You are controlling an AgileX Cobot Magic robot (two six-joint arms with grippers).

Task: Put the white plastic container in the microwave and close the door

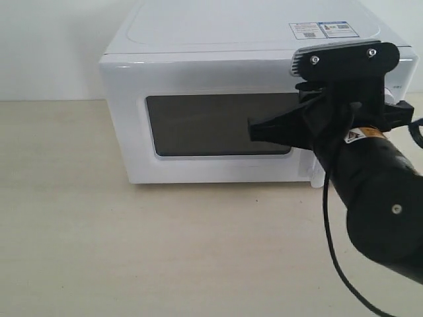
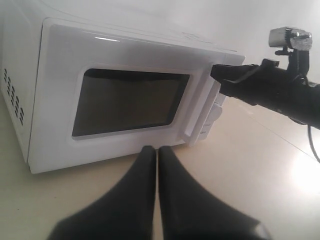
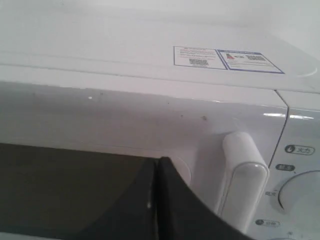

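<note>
- Door (image 1: 198, 76) of the microwave (image 1: 198, 33) is shut flush with the casing. The right gripper (image 1: 253, 130) is in front of it with its two black, tapered fingers pressed together and nothing between them.
- Right wrist view: the same gripper (image 3: 157, 166) shows only a hairline seam between its matte fingers, set against the dark window (image 3: 65, 190) and just beside the handle (image 3: 245, 180).
- Left wrist view: the right gripper's tip (image 2: 216, 71) is near the top of the handle (image 2: 197, 110). Whether they touch cannot be told.
- Left gripper (image 2: 156, 151) is shown only in its own wrist view, closed to a thin line and empty. It points at the door's lower edge from over the table (image 2: 240, 165).
- The handle is a smooth, glossy white vertical bar with a rounded end.
- The window (image 1: 198, 125) is a dark rectangle with rounded corners. What is inside the oven cannot be told through it.
- The microwave is a glossy white box with a printed sticker (image 1: 324, 30) on its flat top.
- The right wrist view shows the edge of a round white dial (image 3: 302, 195). Only the left wrist view shows the vent slots (image 2: 12, 97) in the side wall.
- The table (image 1: 132, 251) is a pale beige surface with a faint grain, and a black cable (image 1: 328, 224) hangs over it from the right arm.
</note>
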